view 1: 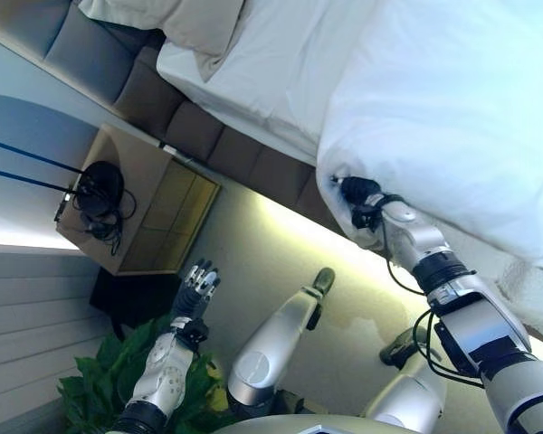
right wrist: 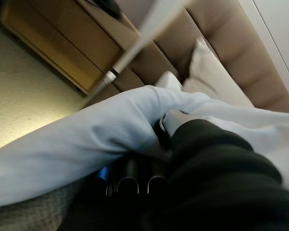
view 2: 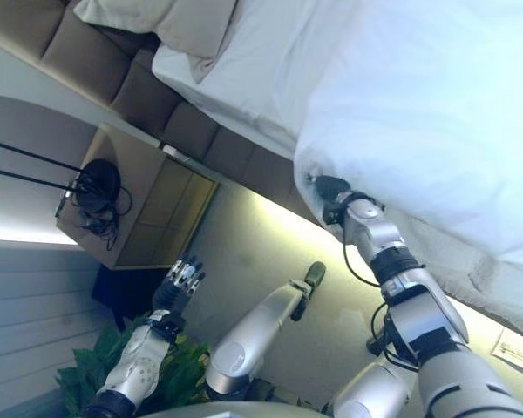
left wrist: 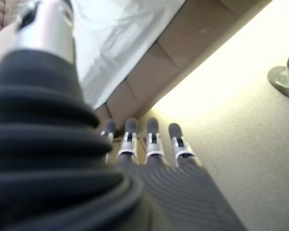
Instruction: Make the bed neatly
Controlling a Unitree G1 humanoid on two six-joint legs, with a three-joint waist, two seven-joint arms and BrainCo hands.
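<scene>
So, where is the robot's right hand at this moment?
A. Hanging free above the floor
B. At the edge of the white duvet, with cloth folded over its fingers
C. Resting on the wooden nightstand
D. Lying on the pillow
B: the right hand is pushed into the edge of the white duvet, and the right wrist view shows the cloth wrapped over its fingers.

Premises are presenting as a bedroom — a bed point(view 1: 281, 72) with white duvet point(view 1: 452, 108), pillow point(view 1: 185, 23), padded headboard point(view 1: 90, 63) and wooden nightstand point(view 1: 154, 217) beside it.
</scene>
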